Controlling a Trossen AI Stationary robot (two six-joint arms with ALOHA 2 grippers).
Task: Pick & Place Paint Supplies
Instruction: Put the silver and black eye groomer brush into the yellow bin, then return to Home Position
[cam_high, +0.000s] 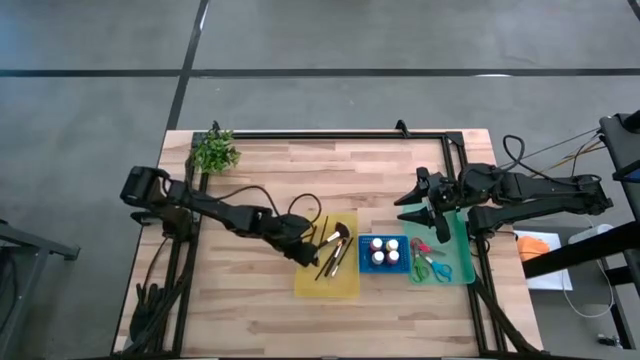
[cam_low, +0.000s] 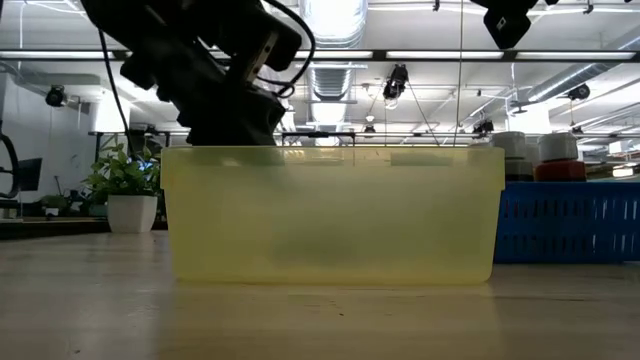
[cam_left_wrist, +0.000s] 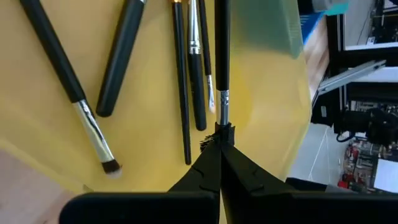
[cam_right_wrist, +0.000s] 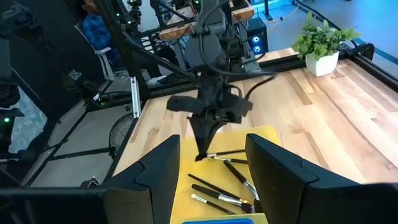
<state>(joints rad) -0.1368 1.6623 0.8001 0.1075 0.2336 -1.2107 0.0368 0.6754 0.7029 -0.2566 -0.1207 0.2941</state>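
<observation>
Pinching a thin brush (cam_left_wrist: 222, 56) by its bristle end with the shut left gripper (cam_left_wrist: 220, 149), low over the yellow tray (cam_high: 345, 282), among other brushes there. Probably laying it down, so next opening and lifting away. Right gripper (cam_high: 418, 212) half open, empty, above the green tray (cam_high: 461, 240)

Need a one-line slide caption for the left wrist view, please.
Left claw shut on the bristle end of a thin black paintbrush, over the yellow tray holding several other brushes.

Grey floor (cam_high: 330, 40) with dark seams surrounds the wooden table (cam_high: 260, 160). Ceiling lights (cam_low: 560, 55) glow above pipes. A potted plant (cam_low: 128, 190) stands behind.
</observation>
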